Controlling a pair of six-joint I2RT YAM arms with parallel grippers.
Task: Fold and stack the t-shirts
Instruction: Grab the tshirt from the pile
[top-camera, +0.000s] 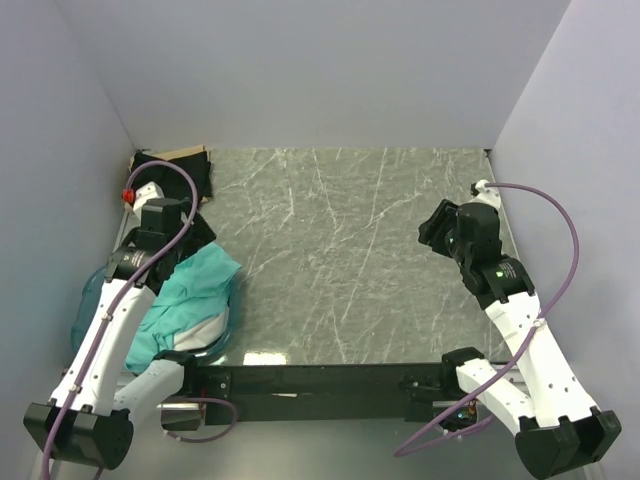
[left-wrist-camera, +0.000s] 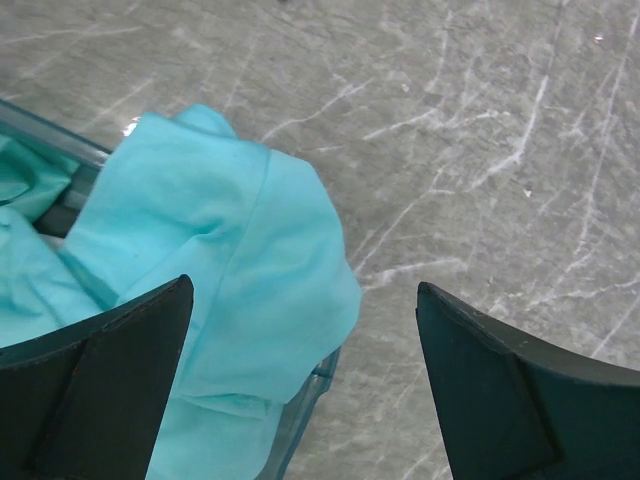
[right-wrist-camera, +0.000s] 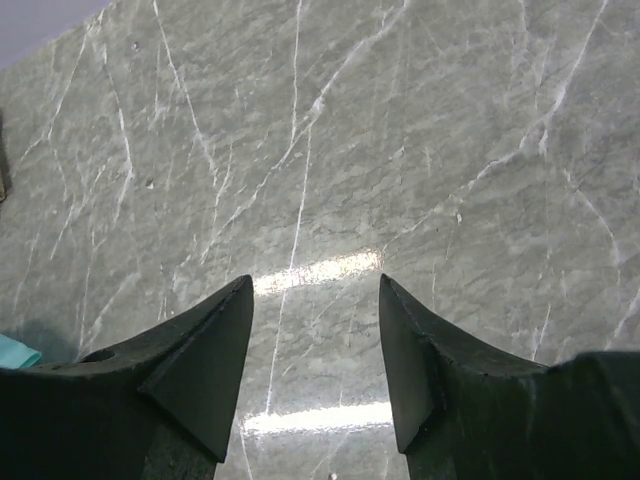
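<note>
From my station, the nearest thing on the left side of the grey-green marbled table top (top-camera: 350, 250) is a translucent blue plastic tub (top-camera: 88, 292), just beside the left arm. A crumpled mint-teal t-shirt (top-camera: 200, 285) is heaped in it, with one fold spilling over the tub's rim toward the middle of the table. A bit of white cloth (top-camera: 203, 328) shows under the teal at the tub's near edge; I cannot tell whether it is a whole shirt.

The left gripper (left-wrist-camera: 303, 290) hangs above that draped fold. Its jaws are spread wide and nothing is caught between them. In my left wrist view the teal cloth (left-wrist-camera: 230, 240) covers the tub rim (left-wrist-camera: 62, 138) below the fingers.

On the other side, the right gripper (right-wrist-camera: 315, 280) hovers over bare marble, well apart from the tub. Its jaws are also released and hold nothing.

Farther back, in the far-left corner, a black t-shirt (top-camera: 196, 178) lies folded flat on a tan cardboard sheet (top-camera: 172, 153).
</note>
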